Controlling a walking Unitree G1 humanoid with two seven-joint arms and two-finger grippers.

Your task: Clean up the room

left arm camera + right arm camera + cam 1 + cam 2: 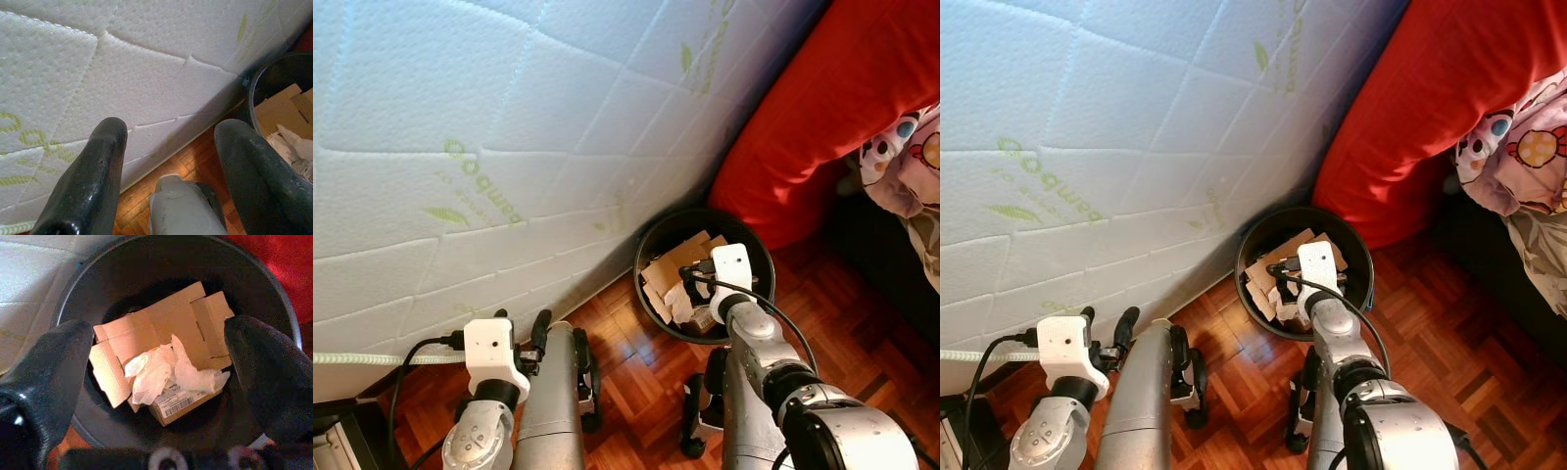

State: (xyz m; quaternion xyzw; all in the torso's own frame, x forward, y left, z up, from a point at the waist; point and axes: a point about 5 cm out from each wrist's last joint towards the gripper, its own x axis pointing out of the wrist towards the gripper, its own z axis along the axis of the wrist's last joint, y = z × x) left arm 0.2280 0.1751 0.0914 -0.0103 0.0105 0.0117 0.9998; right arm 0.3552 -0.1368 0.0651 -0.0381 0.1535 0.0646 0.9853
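Bin upright, mouth up, w/ flattened cardboard inside; right claw spread apart above.

bin mouth open, mattress beside

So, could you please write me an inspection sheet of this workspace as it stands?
Surface: wooden parquet floor.
Job's things: black bin beside the mattress, holding a flattened cardboard box and crumpled white paper.
Clutter: nothing seen on the floor.
Grippers: right gripper open above the bin, holding nothing; left gripper open, low by the mattress.
Cables: black cable along the right wrist.
Surroundings: red cover, patterned fabric.
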